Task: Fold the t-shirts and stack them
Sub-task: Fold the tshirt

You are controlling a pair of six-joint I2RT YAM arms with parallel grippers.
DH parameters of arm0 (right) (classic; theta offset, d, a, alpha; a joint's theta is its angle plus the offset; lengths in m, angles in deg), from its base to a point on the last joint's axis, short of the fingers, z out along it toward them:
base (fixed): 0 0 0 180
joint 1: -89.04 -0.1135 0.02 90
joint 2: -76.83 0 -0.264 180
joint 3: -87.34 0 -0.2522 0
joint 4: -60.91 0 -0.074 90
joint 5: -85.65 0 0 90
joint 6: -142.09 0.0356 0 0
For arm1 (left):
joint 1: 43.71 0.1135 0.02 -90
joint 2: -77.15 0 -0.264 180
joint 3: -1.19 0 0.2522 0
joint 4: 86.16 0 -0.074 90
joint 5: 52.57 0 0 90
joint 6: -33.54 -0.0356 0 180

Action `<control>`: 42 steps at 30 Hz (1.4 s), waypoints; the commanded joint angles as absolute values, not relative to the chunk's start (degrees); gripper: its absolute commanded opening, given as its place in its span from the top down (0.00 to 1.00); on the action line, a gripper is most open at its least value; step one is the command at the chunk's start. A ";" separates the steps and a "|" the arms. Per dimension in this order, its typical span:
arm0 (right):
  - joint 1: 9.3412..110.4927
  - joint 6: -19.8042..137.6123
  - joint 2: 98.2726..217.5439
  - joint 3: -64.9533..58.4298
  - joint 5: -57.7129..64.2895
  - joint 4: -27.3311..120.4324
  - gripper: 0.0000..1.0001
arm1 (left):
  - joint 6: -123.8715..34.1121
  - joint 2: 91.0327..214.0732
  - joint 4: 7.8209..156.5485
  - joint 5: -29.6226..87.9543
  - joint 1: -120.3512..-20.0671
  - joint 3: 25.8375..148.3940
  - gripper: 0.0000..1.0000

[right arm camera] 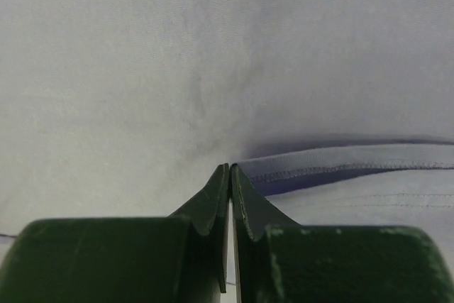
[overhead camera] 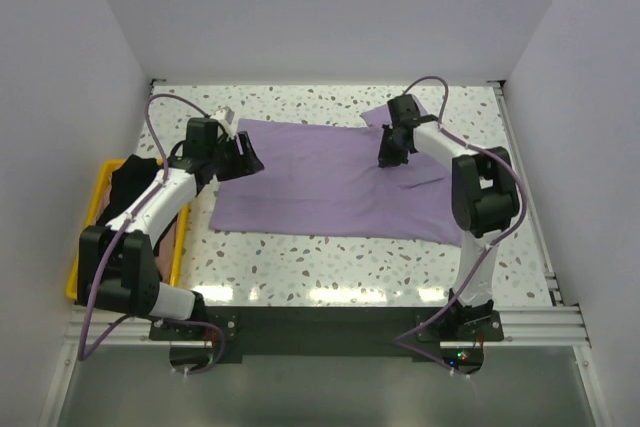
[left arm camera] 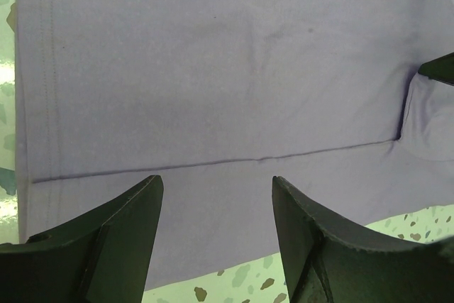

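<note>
Closest in, along the left edge, the yellow crate [overhead camera: 74,269] holds the black t-shirt [overhead camera: 128,179]. Mid-worktop lies the lavender t-shirt [overhead camera: 320,187]. The left gripper [left arm camera: 216,184] hovers spread over its left end. The right gripper [right arm camera: 230,168] pinches a fold toward the far-right corner.

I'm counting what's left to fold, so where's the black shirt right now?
In the top view, the black t-shirt lies bunched in the yellow crate on the far left, left of the spread lavender t-shirt.
</note>
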State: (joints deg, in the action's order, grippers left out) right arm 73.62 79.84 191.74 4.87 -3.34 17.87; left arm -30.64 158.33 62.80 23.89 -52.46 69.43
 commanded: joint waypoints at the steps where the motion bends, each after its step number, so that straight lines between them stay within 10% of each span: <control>1: 72.61 76.97 193.45 8.73 -3.74 16.30 0.95 | -32.11 158.45 64.44 23.36 -52.67 69.44 0.32; 21: 68.30 70.20 195.13 8.30 -7.08 17.00 0.83 | -31.85 159.41 64.26 23.01 -52.67 69.44 0.32; 31: 69.09 71.59 185.56 5.57 -9.62 18.75 0.30 | -25.54 161.34 66.01 23.72 -52.67 67.33 0.31; 42: 71.90 87.24 164.56 -19.46 -13.76 22.53 0.26 | -13.23 160.64 73.31 29.60 -54.52 57.76 0.35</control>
